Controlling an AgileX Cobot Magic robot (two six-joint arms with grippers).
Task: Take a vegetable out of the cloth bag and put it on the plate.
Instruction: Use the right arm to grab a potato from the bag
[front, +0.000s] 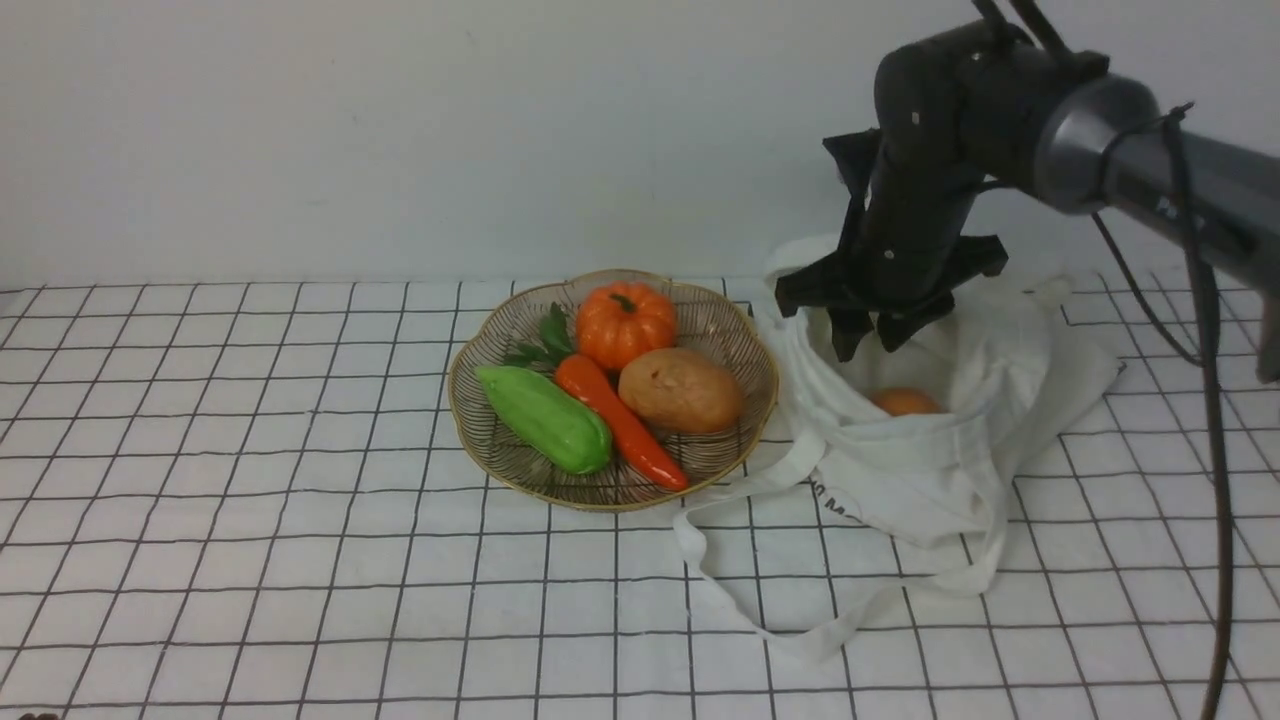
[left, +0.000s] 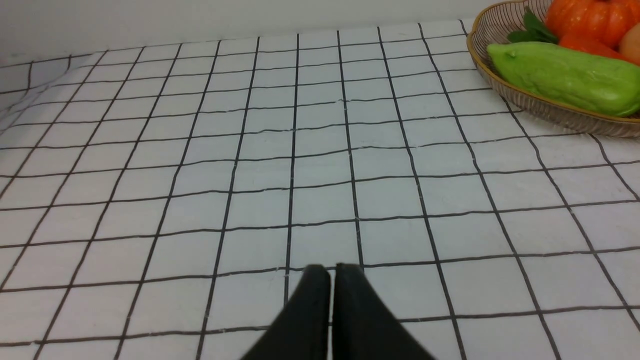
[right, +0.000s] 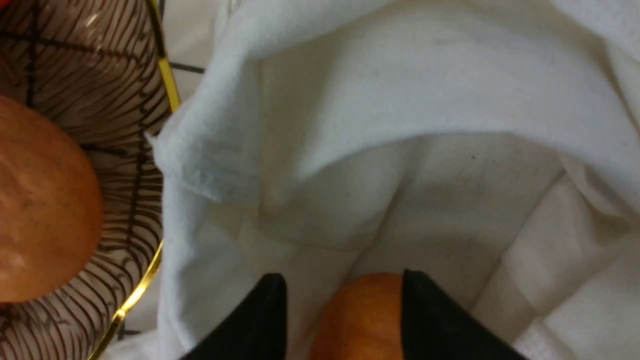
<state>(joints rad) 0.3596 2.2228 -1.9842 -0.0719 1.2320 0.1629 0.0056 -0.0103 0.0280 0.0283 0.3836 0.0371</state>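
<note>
Right gripper (front: 866, 345), jaws spread and empty, hangs over floppy white cloth bag (front: 930, 470); smooth orange-brown oval potato (front: 905, 402) lies directly below, inside.

The right arm (front: 1150, 170) reaches in from the right, its grey forearm rising slightly to a black wrist (front: 920, 190) that bends sharply down, so the right jaws point at the desk (left: 200, 150). They stand apart, with a wide gap between the two black fingers (right: 260, 325). The left arm is outside the front view. Its wrist camera shows the left jaws pressed together, only a thin slit between them, low over the desk.
</note>
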